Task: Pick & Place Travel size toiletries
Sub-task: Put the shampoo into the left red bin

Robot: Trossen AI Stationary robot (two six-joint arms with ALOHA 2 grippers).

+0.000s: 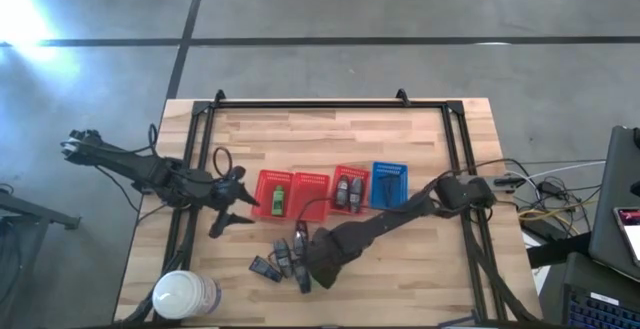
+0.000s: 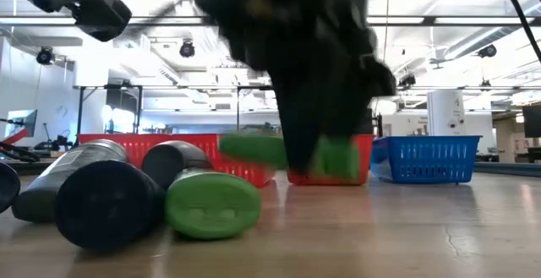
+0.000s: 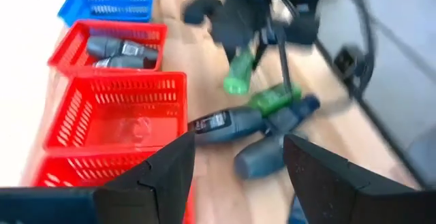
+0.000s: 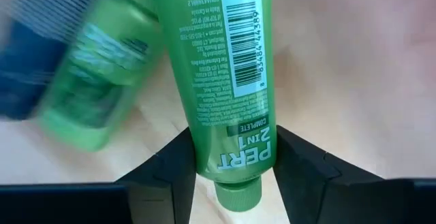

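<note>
The right gripper (image 4: pixel 231 163) is lifting a green tube (image 4: pixel 218 81) near the table's front edge, beside loose grey bottles (image 3: pixel 235 125). The tube is likely light, soft-walled and slick; gripping near the cap looks firmest. The left gripper (image 3: pixel 238 166) is waiting, fingers apart, over the red baskets (image 3: pixel 116 115).

Wooden table (image 1: pixel 400 139), light planks, black frame along edges. Four mesh baskets in row near middle: three red (image 1: pixel 275 191) (image 1: pixel 311 195) (image 1: pixel 350 188), one blue (image 1: pixel 389 184) at right end, all just beside each other. Large white tub (image 1: pixel 184 294) at front left corner. Cables (image 1: pixel 545 191) and laptop (image 1: pixel 622 219) off right side. Grey concrete floor (image 1: pixel 400 69) around.
</note>
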